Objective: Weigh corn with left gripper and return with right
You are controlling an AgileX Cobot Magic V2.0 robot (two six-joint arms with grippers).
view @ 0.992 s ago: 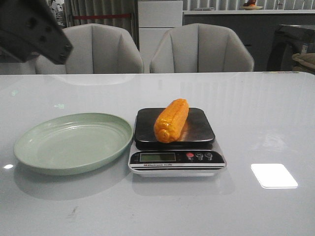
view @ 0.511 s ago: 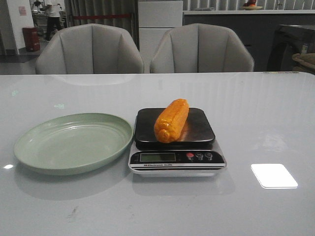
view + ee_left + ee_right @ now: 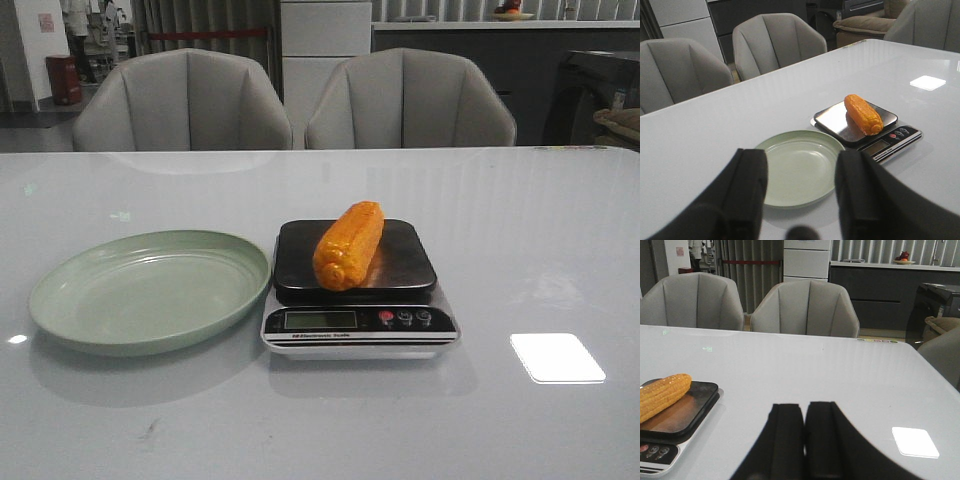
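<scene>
One cob of corn, orange-yellow and ribbed with kernels, lies on the scale's dark glossy platform, beside a shallow pale-green plate on the shiny white table. Left gripper is spread wide and empty; right gripper is pressed closed, empty. Since a second ago, the left arm has left the front view.

Left hand with thick black rounded fingers, right hand with flat black fingers
</scene>
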